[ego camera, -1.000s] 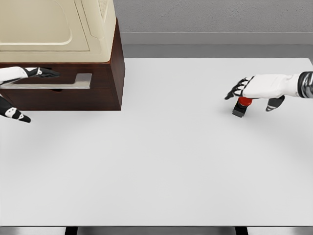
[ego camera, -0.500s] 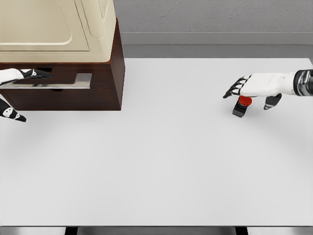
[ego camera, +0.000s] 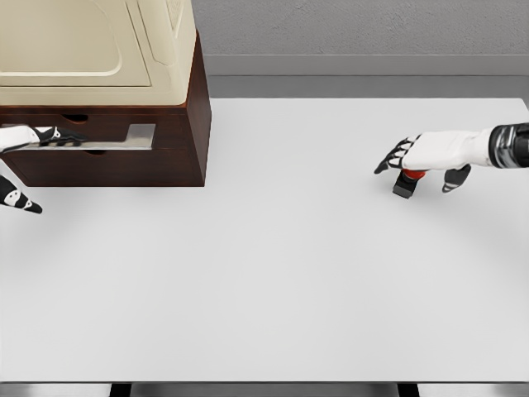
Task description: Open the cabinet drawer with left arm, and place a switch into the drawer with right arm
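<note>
Head view: the switch [ego camera: 407, 181], a small dark block with a red button on top, sits on the white surface [ego camera: 273, 273] at the right, well apart from the cabinet; the right hand [ego camera: 424, 154] hangs directly over it, palm down, its arm coming in from the right edge; the fingers [ego camera: 387, 160] are spread and reach leftward past the switch, the thumb [ego camera: 455, 177] drops down just to the right of it, so the red button shows between thumb and fingers under the palm; whether the palm touches the button cannot be told, and nothing is pinched; the switch rests on the surface with its shadow close beneath it. Far to the left stands the cabinet [ego camera: 186, 141], dark brown wood, at the back left corner of the surface, with a cream-coloured appliance [ego camera: 99, 50] on top of it; the drawer [ego camera: 124, 157] front carries a pale metal handle [ego camera: 132, 137] running across it, and looks closed or nearly so; the left hand [ego camera: 37, 137] comes in from the left edge with its dark-tipped fingers laid along the left end of that handle, touching or just beside it; a firm grip cannot be told; its thumb [ego camera: 18, 200] hangs lower, in front of the cabinet's base, apart from the handle.
</note>
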